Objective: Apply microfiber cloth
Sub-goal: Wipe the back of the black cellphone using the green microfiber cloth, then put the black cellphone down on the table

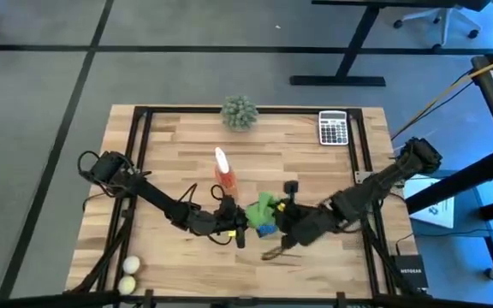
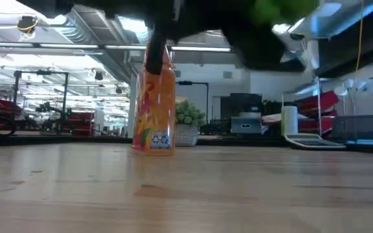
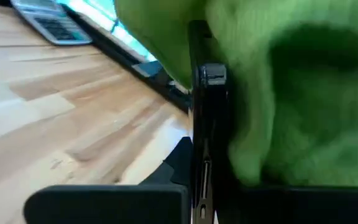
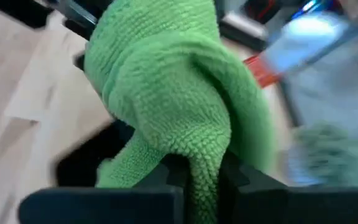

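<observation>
Cloth (image 1: 267, 207): small, bright green, looped microfiber weave, bunched and folded over itself. Sits near table centre, just right of the orange bottle, between both arm ends. In the right wrist view a fold (image 4: 185, 118) hangs down between dark fingers, draped over a flat black object.

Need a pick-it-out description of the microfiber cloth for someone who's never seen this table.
Start at the wooden table and find the orange spray bottle standing near its middle. Just to the bottle's right, where the two dark arms meet, the microfiber cloth is bunched up, pinched in the right gripper with the left gripper beside it. It is bright green and crumpled, unlike the grey-green plant ball at the far edge.
</observation>
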Robot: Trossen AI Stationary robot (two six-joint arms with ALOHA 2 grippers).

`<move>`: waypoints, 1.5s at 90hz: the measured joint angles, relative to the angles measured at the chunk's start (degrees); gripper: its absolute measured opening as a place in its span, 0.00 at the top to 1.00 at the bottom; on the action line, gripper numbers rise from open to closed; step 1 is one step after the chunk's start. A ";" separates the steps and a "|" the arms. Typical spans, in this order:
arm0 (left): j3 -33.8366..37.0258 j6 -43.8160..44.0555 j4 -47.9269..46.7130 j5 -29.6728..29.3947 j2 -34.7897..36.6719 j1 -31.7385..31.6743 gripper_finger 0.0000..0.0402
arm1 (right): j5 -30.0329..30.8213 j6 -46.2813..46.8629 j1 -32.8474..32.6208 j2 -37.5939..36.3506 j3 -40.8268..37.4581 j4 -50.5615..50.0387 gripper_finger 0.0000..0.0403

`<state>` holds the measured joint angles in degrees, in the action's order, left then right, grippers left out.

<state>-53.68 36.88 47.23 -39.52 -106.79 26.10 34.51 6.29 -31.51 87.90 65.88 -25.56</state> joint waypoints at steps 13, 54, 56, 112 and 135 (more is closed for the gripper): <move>0.06 -0.04 -0.54 -0.19 -0.08 0.12 0.98 | -3.99 6.50 -0.52 0.40 -7.03 6.27 0.96; -0.29 -1.72 2.35 0.54 0.38 0.19 0.98 | -23.80 30.15 -8.85 0.57 -13.57 -7.49 0.96; -0.29 -1.74 2.52 0.54 0.39 0.13 0.98 | -24.06 32.43 -9.01 0.56 -13.55 -9.54 0.96; -0.25 -7.17 1.93 3.25 0.31 0.60 0.98 | -23.16 33.23 -7.87 -7.22 -4.37 -23.43 0.40; -0.23 -7.36 1.87 3.36 0.29 0.56 0.98 | -2.49 27.67 -7.78 -8.77 -7.19 -6.59 0.39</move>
<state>-53.91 29.52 49.10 -36.16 -106.50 26.65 32.02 33.96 -39.29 79.13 58.70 -32.14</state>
